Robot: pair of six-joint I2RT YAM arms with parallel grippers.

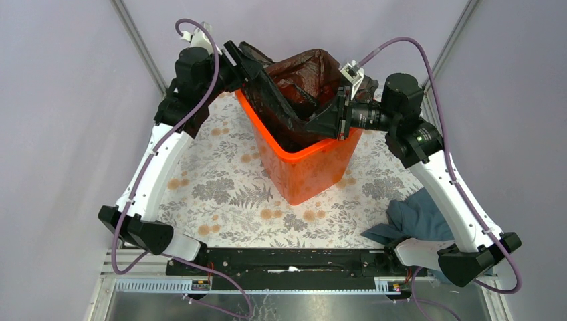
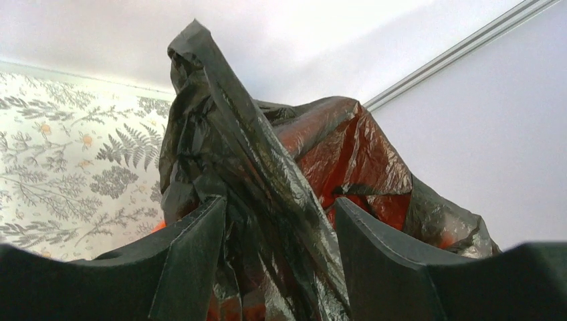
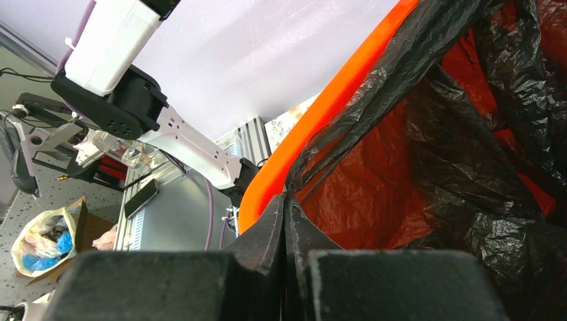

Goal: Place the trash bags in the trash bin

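Observation:
The orange trash bin (image 1: 304, 170) stands at mid-table with the black trash bag (image 1: 294, 87) draped into its mouth and rising above the rim. My left gripper (image 1: 244, 63) hangs at the bin's far-left corner. In the left wrist view its fingers stand apart (image 2: 277, 204), with a bunched ridge of bag film (image 2: 267, 154) running between them. My right gripper (image 1: 334, 117) is at the right rim. Up close (image 3: 285, 197) it is shut on the bag's edge (image 3: 468, 134), just inside the orange rim (image 3: 321, 114).
A grey-blue cloth (image 1: 414, 217) lies crumpled at the front right beside the right arm's base. A floral tablecloth (image 1: 220, 187) covers the table. Metal frame posts run up at both far corners, against pale walls.

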